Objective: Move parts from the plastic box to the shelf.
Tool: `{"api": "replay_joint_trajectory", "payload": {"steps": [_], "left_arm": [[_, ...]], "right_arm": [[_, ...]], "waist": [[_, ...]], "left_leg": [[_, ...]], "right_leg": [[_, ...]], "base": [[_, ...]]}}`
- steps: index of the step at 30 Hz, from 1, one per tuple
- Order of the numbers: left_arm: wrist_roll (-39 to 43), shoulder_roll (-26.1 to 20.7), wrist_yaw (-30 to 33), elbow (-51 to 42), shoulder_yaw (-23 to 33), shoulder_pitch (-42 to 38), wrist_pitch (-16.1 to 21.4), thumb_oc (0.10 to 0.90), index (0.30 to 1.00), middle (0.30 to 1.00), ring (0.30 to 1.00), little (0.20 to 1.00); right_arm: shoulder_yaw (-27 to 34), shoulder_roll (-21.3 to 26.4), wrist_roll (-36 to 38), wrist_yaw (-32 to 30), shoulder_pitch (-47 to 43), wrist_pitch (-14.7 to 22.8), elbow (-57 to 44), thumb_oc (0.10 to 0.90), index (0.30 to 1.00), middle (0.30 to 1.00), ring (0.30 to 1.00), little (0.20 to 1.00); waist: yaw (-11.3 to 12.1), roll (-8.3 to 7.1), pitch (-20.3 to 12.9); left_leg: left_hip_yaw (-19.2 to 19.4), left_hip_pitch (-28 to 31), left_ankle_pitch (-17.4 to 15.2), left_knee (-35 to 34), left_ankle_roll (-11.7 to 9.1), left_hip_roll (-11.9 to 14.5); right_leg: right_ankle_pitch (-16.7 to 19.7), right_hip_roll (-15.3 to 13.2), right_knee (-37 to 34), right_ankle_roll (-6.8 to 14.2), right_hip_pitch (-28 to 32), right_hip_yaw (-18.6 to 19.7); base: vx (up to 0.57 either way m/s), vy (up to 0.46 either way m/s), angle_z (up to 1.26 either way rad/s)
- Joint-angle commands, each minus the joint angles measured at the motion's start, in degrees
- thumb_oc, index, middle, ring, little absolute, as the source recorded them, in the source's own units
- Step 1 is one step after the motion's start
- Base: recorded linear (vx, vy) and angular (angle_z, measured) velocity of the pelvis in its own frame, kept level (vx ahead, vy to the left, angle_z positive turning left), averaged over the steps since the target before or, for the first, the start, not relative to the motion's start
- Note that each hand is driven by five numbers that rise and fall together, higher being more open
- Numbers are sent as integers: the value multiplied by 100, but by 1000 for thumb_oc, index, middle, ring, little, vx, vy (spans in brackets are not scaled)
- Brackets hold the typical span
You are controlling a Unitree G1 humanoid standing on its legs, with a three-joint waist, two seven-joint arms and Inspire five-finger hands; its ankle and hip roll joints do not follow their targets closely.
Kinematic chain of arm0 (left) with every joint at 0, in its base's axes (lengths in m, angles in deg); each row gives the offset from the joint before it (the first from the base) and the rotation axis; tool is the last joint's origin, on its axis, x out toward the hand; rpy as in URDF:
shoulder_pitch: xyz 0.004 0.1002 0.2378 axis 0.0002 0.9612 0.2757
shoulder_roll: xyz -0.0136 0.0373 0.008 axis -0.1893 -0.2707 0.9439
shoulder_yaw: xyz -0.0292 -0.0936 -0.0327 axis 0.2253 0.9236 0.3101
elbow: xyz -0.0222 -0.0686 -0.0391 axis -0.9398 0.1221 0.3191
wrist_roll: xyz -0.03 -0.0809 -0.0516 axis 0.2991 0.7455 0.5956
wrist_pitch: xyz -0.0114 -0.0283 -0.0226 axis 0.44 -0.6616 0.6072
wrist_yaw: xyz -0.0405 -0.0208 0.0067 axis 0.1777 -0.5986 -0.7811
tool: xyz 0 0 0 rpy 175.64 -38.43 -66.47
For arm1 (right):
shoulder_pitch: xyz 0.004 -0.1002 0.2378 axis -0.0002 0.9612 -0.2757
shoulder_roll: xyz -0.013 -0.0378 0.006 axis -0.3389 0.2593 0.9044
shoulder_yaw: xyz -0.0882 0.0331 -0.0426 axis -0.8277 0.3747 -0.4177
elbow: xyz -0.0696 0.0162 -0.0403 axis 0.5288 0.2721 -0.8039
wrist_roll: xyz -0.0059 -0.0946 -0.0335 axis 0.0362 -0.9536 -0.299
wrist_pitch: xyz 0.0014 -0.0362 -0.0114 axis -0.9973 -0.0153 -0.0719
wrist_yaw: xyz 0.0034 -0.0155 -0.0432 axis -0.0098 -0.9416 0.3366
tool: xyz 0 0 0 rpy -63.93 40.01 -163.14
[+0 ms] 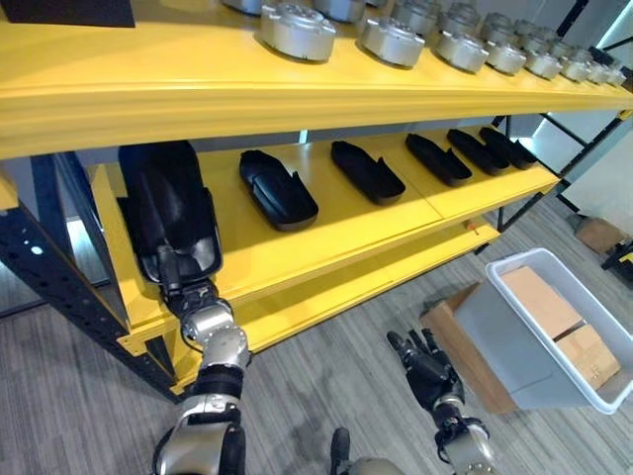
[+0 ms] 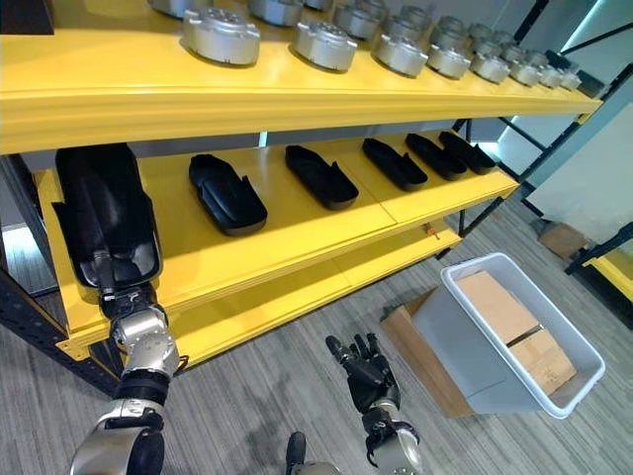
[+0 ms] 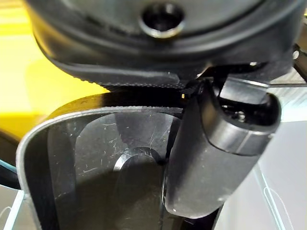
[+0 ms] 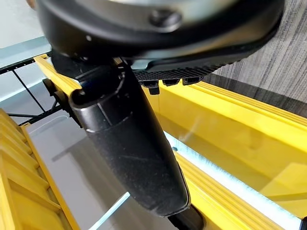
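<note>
A long black moulded part is tilted up over the far left of the yellow middle shelf, its near end at the shelf's front edge. My left hand holds that near end. In the left wrist view the thumb lies pressed over the part's glossy inner surface, while the other fingers are hidden under it. My right hand hangs low over the floor, open and holding nothing. The grey plastic box stands on the floor at the right with brown cartons inside.
Several more black parts lie in a row along the middle shelf. Silver round metal parts line the top shelf. A flat cardboard piece lies under the box. A lower yellow beam runs below the middle shelf.
</note>
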Motion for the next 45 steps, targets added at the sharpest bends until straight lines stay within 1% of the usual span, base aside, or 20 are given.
{"api": "replay_joint_trajectory", "payload": {"steps": [1,3,8,13,23,24,25,26,34,45], "left_arm": [[-100,-703,-313,-172,-50,-1133,98,400,300,300,300,300],[6,-644,-311,-226,45,-1070,164,400,300,300,300,300],[96,-546,-265,-228,137,-967,166,400,300,300,300,300],[85,-537,-175,-109,180,-931,122,400,300,300,300,300],[-166,-621,92,202,249,-989,-49,400,300,300,300,300],[-189,-626,106,223,262,-983,-62,482,415,415,415,415],[-195,-625,111,229,274,-987,-67,775,824,824,824,824],[-204,-631,122,254,286,-982,-84,900,1000,1000,1000,1000],[-249,-607,165,303,338,-932,-108,900,1000,1000,1000,1000],[-274,-625,173,260,336,-911,-117,900,1000,1000,1000,1000]], "right_arm": [[235,56,66,178,-477,464,-554,900,1000,1000,1000,1000],[206,55,89,172,-463,449,-554,900,1000,1000,1000,1000],[186,67,115,130,-477,420,-505,900,1000,1000,1000,1000],[206,48,150,87,-510,411,-487,900,1000,1000,1000,1000],[314,95,-3,-32,-569,375,-467,900,1000,1000,1000,1000],[328,97,-2,-34,-567,374,-472,900,1000,1000,1000,1000],[339,96,-3,-37,-561,377,-475,900,1000,1000,1000,1000],[347,98,-9,-47,-560,372,-468,900,1000,1000,1000,1000],[393,113,-53,-62,-584,357,-458,900,1000,1000,1000,1000],[387,137,-53,-80,-629,373,-503,900,1000,1000,1000,1000]], "waist": [[67,-58,333],[99,-94,377],[166,-113,400],[188,-99,386],[155,-66,395],[152,-58,394],[147,-50,393],[144,-43,393],[149,-10,400],[160,-14,393]], "left_leg": [[-62,835,-371,-39,-66,-7],[-62,846,-404,-37,-55,-11],[-65,903,-465,-40,-37,-28],[-54,976,-512,-43,-33,-36],[31,1074,-573,-44,-14,-69],[35,1088,-578,-44,-13,-77],[37,1099,-585,-44,-11,-79],[41,1107,-588,-44,-11,-79],[57,1145,-584,-44,-10,-80],[53,1147,-594,-44,1,-78]], "right_leg": [[-374,-43,393,475,141,-62],[-373,-44,386,474,164,-78],[-369,-56,357,480,265,-104],[-357,-51,318,482,329,-98],[-323,-35,296,495,350,-30],[-323,-33,298,493,355,-26],[-324,-34,302,493,355,-23],[-325,-37,304,495,354,-20],[-340,-36,324,494,364,-24],[-342,-20,334,501,368,-33]], "base": [[0,0,0],[0,0,0],[0,0,0],[0,0,0],[1,9,-1],[0,0,0],[9,15,-4],[5,14,-12],[0,4,-4],[0,0,0]]}}
